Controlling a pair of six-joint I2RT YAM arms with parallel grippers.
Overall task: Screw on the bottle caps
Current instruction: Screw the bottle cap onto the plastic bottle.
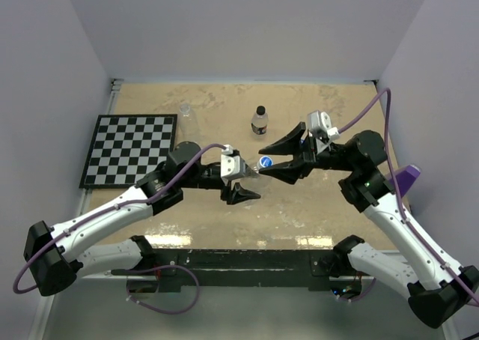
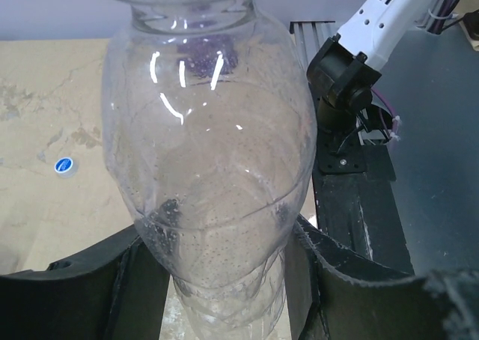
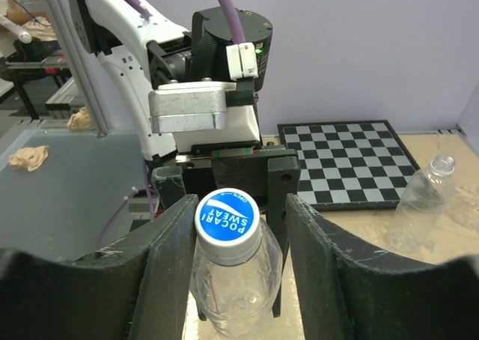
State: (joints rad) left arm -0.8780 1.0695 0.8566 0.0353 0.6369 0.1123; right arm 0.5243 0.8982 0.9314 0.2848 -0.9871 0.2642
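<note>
My left gripper (image 1: 249, 180) (image 2: 221, 239) is shut on the body of a clear bottle (image 2: 209, 145) (image 3: 236, 287) and holds it off the table. A blue cap (image 1: 265, 162) (image 3: 227, 218) with white lettering sits on that bottle's neck. My right gripper (image 1: 272, 162) (image 3: 241, 214) stands open around this cap: one finger touches it, and the other finger (image 3: 314, 235) is a gap away. A second blue cap (image 2: 63, 165) lies loose on the table. A bottle with a black cap (image 1: 259, 120) stands upright at the back. An uncapped clear bottle (image 1: 185, 114) (image 3: 423, 201) stands by the checkerboard.
A black-and-white checkerboard (image 1: 131, 149) (image 3: 352, 164) lies on the table's left side. Pale walls enclose the table on the left, back and right. The right arm's base (image 2: 344, 78) and a dark rail line the near edge.
</note>
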